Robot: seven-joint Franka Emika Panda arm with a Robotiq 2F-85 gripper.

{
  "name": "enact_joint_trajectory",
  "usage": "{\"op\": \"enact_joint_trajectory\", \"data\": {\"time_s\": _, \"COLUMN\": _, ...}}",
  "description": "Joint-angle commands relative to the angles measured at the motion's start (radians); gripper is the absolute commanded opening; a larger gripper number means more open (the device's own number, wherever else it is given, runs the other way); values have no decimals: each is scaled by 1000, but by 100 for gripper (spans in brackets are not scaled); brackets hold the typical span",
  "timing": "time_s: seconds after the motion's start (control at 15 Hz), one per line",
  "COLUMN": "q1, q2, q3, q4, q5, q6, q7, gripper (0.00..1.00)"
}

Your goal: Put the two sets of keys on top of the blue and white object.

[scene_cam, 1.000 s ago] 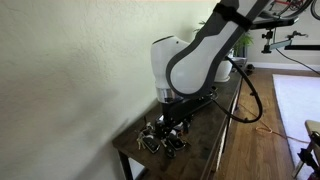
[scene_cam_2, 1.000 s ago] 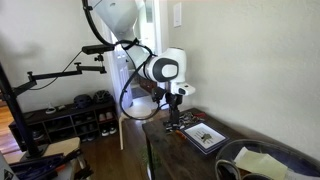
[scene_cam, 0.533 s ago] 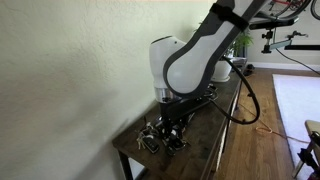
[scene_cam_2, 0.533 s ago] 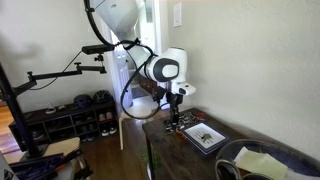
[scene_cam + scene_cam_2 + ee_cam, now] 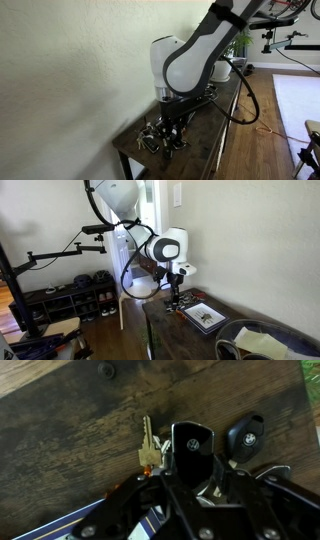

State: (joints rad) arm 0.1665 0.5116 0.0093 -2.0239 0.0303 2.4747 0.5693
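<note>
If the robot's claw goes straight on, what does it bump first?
Probably the black rectangular key fob with a silver badge, lying on the dark wooden table straight ahead of the gripper; whether they touch is unclear.

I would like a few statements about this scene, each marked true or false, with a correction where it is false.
1. Two black fobs lie on the dark wooden table. True.
2. A pale metal key lies beside one fob. True.
3. The fobs rest on the blue and white object. False: they lie on bare wood.
4. The gripper hangs high above the table. False: it is down at the fobs.
</note>
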Motion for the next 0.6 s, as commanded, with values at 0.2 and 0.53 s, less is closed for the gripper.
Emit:
{"op": "enact_joint_trajectory", "data": {"time_s": 0.2, "q1": 42, "q2": -64, "q3": -28, "q4": -45, "q5": -22, "q6": 43, "q7": 13, "gripper": 15}}
{"op": "enact_joint_trajectory", "data": {"time_s": 0.53, "q1": 70, "q2": -119, "q3": -41, "q4": -64, "q5": -66, "q6": 62, "q7": 26, "gripper": 15}}
